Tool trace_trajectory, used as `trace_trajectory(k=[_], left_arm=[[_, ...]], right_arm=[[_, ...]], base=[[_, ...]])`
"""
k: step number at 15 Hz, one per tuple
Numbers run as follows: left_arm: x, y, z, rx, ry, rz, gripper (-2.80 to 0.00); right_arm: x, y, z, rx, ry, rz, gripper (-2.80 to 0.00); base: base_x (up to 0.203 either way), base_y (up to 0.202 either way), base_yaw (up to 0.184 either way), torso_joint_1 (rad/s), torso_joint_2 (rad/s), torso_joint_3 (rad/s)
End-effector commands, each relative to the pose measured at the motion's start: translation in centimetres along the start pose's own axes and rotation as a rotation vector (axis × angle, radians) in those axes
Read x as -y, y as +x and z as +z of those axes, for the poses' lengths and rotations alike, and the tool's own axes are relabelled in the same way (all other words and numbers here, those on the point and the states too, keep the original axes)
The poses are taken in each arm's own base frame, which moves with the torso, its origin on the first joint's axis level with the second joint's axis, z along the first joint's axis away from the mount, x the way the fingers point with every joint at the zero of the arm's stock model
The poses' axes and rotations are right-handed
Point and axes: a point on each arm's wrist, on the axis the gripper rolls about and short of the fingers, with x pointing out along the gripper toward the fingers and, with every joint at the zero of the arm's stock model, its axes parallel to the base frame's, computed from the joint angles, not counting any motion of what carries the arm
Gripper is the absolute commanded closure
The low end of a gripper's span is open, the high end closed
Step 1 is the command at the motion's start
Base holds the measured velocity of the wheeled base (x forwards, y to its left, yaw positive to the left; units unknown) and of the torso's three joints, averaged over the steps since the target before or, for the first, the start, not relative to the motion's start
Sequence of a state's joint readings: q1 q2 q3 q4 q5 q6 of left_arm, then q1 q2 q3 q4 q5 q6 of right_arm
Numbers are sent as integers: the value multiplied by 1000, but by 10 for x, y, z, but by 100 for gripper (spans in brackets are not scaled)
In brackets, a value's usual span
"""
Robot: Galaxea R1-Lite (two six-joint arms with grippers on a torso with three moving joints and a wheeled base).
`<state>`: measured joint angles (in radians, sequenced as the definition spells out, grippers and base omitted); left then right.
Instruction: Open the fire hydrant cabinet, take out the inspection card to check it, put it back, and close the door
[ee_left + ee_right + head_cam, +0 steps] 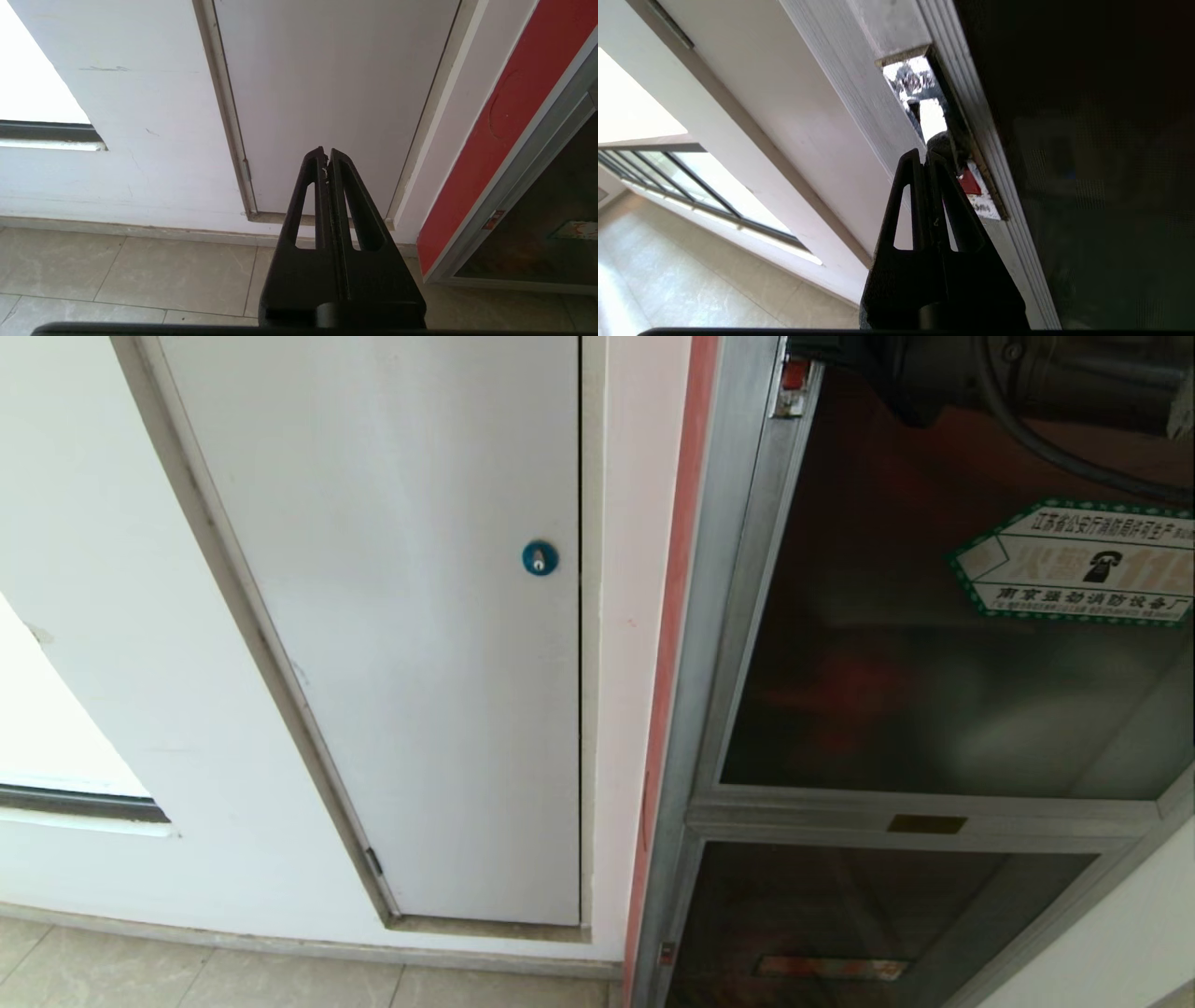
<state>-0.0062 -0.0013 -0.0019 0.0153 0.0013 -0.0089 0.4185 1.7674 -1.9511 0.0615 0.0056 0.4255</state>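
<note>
Right claw (926, 156) (black, tapered) pinched closed w/ tips at door (934, 691) frame's rectangular handle slot (941, 130).

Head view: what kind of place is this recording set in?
Probably a building corridor: a wall-mounted fire hydrant cabinet with a dark glass door, a plain white panel door beside it, and a tiled floor.

Beige tiled floor (233, 980) runs along the white wall's (112, 709) base; at 3 o'clock the fire hydrant cabinet (700, 709) stands on it.
</note>
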Motion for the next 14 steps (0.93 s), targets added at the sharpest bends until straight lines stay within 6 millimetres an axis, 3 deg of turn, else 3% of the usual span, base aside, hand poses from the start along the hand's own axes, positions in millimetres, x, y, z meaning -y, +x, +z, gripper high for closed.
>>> trace_trajectory(k=[1, 14], left_arm=[[0, 0, 0, -2, 0, 0, 0], [0, 0, 0, -2, 0, 0, 0]], right_arm=[[2, 2, -1, -3, 2, -7, 0], [10, 3, 1, 9, 31, -29, 0]], base=[[0, 0, 0, 0, 0, 0], [0, 0, 0, 0, 0, 0]])
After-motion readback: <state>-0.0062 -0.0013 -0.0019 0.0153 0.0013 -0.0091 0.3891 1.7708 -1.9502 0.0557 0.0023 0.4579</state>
